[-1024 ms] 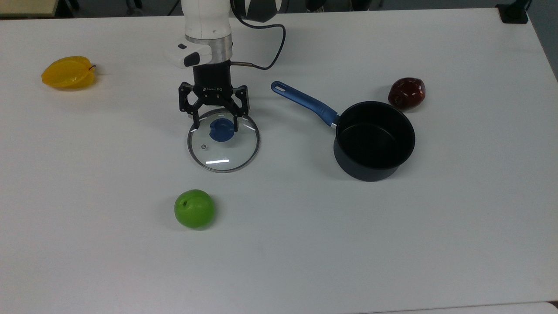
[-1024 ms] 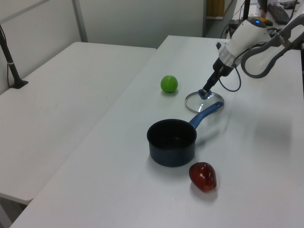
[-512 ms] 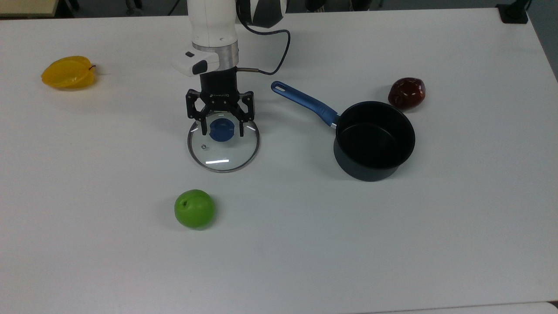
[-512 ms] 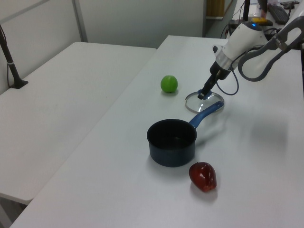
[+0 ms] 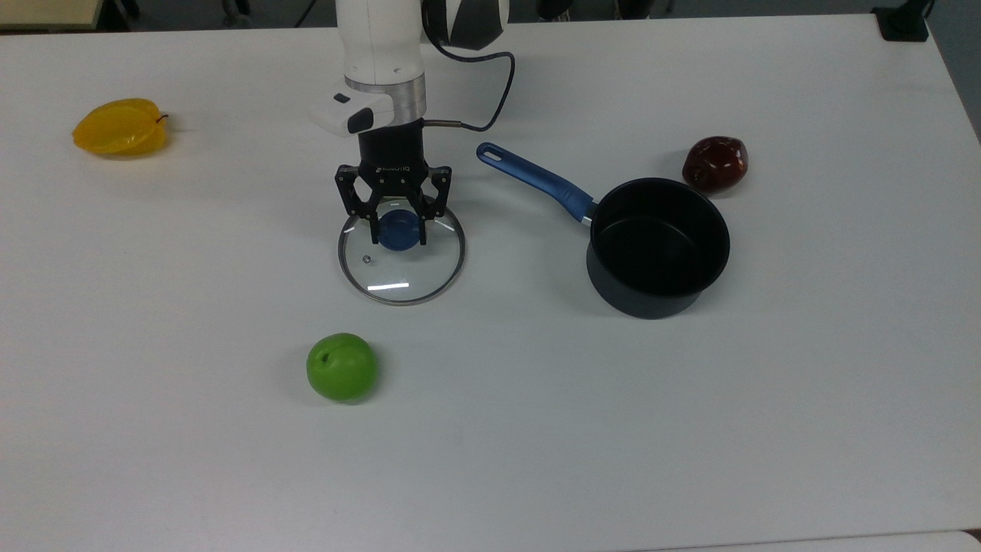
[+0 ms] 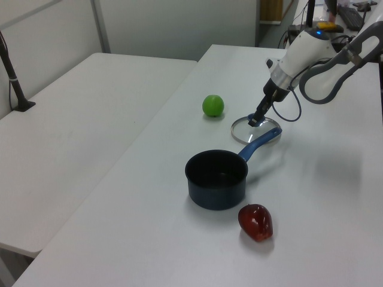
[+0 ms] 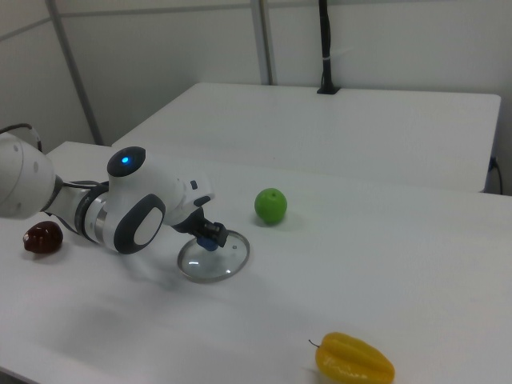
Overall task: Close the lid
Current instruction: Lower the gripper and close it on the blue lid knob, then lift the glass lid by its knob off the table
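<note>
Glass and metal-rimmed, the lid (image 5: pixel 401 254) lies flat on the white table (image 5: pixel 690 429) in the top view, well to the top view's left of the dark saucepan (image 5: pixel 657 247), whose blue handle (image 5: pixel 536 181) points toward it. The gripper (image 5: pixel 398 229) reaches down over the lid, its two black fingers (image 5: pixel 372 228) closed in against either side of the blue knob (image 5: pixel 398 231). A green apple (image 5: pixel 342 366) sits below the lid, a yellow fruit (image 5: pixel 120 127) at the far upper left, a dark red fruit (image 5: pixel 715 163) just beyond the pan.

From the left view, the lid (image 6: pixel 256 130) rests on the table just past the tip of the pan handle (image 6: pixel 260 141), with the gripper (image 6: pixel 255 121) on its knob.

From the right view, the lid (image 7: pixel 214 258) lies beside the arm's white wrist (image 7: pixel 144 210), and the gripper (image 7: pixel 210 238) meets the blue knob (image 7: pixel 210 241); the apple (image 7: pixel 271 206) is near.
</note>
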Controlling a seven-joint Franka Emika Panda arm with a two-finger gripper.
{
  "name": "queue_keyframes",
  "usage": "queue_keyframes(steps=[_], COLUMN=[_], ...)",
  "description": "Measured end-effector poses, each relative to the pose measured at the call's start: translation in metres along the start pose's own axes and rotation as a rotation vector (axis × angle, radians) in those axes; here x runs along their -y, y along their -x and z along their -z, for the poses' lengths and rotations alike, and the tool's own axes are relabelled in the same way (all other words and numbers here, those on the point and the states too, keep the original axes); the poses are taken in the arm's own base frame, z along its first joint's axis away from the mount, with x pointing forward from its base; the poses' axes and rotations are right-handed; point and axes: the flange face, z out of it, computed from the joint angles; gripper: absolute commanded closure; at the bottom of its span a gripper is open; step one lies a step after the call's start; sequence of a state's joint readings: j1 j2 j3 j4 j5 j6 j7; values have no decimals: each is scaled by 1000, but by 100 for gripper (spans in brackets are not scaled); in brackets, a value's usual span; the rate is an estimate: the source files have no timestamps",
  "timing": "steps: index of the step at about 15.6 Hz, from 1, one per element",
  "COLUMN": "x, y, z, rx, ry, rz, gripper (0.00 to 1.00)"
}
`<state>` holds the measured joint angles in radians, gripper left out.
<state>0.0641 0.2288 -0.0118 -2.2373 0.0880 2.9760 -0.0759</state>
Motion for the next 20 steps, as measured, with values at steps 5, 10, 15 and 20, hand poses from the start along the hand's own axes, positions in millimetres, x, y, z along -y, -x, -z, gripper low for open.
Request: queue_keyframes(steps=[5,10,15,20], x=[1,-8,-18,-14], y=[-5,-31,-72,-104], z=[4,42,87,112], rx=[-12,-95,-27,-51], ry=[-1,-13,-58,-77], rz=[3,-74,-133,-137], gripper=[75,75,75,75])
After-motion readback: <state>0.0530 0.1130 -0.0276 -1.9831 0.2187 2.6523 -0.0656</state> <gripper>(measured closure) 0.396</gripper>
